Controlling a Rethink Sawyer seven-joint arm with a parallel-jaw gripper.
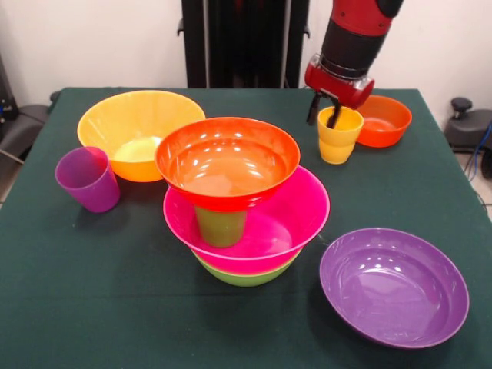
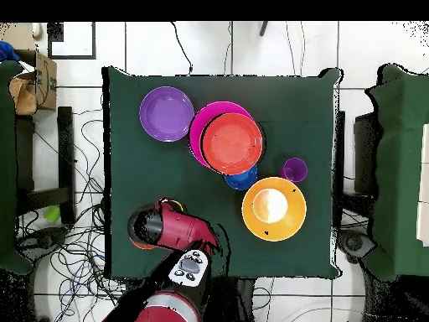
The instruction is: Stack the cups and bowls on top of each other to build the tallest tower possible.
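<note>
Pincer (image 1: 329, 114) straddles the glossy yellow-orange plastic cup's (image 1: 339, 135) rim, one finger inside, not visibly clamped.
Light, stiff, slippery: pinch the wall below.

1. A plain pale wall (image 1: 92, 38) filled the upper part of the front view.
2. The bench (image 1: 92, 307) wore a dark green cloth.
3. Overhead, the floor (image 2: 209, 46) was white tile with dark grout lines.
4. Loose cables (image 2: 75, 251) sprawled at the lower left of the overhead frame.
5. A cardboard box (image 2: 33, 80) sat at the upper left.
6. A second green-covered table (image 2: 402, 151) stood along the right edge.
</note>
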